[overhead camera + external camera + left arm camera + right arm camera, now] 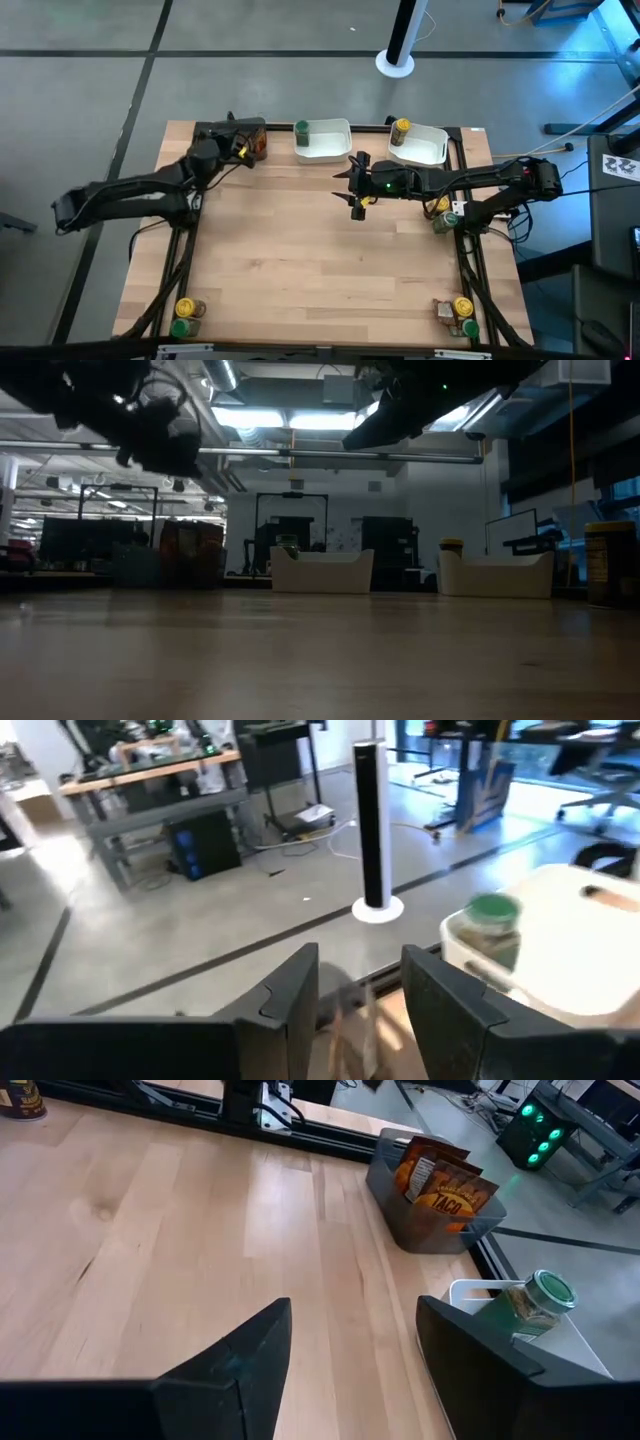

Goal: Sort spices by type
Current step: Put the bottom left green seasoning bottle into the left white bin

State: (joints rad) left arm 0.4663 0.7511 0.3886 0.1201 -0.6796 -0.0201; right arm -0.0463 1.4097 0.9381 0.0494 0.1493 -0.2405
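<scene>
Right wrist view most clearly shows taco packets (447,1185) inside dark bin (415,1230).

Wide bare stretch of tabletop (310,250) lying open across middle and front. Far edge crowding: dark bin (250,142) with packets, white tray (325,140), second white tray (420,145), green-lidded jar (301,129) and yellow-lidded jar (401,128) sitting at tray ends. Left tool (245,148) hanging over dark bin, right tool (357,187) hovering mid-table with fingers apart. Jar clusters occupying front corners (185,317) and right edge (445,215).
</scene>
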